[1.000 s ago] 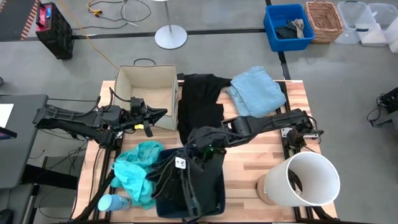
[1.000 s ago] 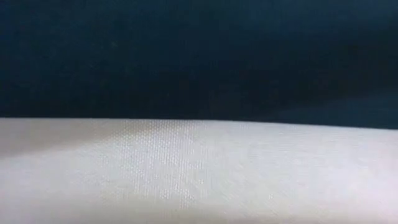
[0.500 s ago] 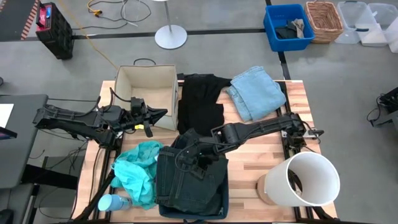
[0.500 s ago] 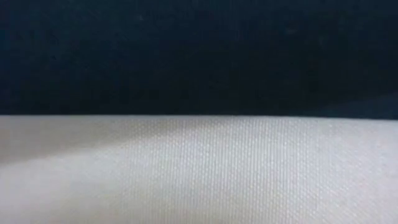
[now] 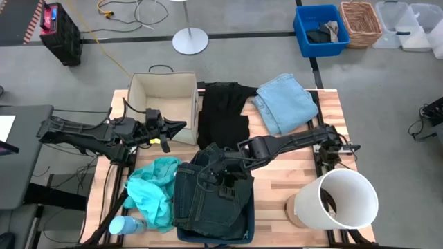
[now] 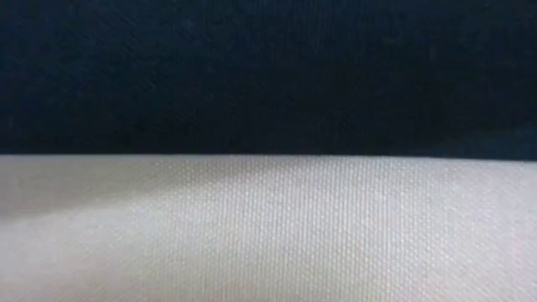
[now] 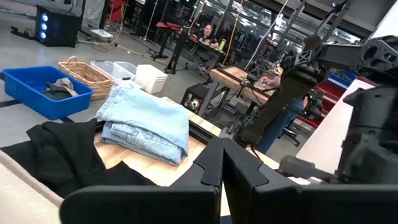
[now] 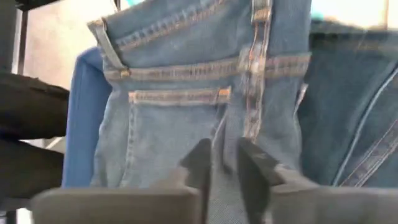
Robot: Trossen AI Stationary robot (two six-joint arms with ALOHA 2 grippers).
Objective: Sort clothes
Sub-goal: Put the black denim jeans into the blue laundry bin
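The dark charcoal denim (image 5: 208, 204) lies bunched in a blue bin (image 5: 250, 223) at the table's near middle. My right gripper (image 5: 223, 178) reaches down onto it and is closing on it; the waistband shows in the right wrist view (image 8: 205, 68). The teal garment (image 5: 151, 190) lies left of the bin. The black garment (image 5: 223, 114) and the folded light blue denim (image 5: 285, 102) lie at the far side. My left gripper (image 5: 180, 126) is shut and empty beside the beige box (image 5: 163, 97). The low view is blocked by cloth. My right gripper is closing on a raised fold of the denim (image 8: 225, 146) between its two fingers, just below the waistband near the centre seam. The fingers come from above, slanting from the table's right. The denim rests in the blue bin, slack.
A white round bin (image 5: 339, 200) stands upright at the near right. A light blue bottle (image 5: 124, 225) lies at the near left corner. A blue crate (image 5: 320, 28) and a wicker basket (image 5: 361, 22) stand on the floor beyond the table. Bare wood shows right of the bin.
My right gripper has gone down and toward the near edge with the dark denim. The garment, at first draped loose with its inside showing, has settled into the blue bin with its waistband up. In the last half second it has kept still.
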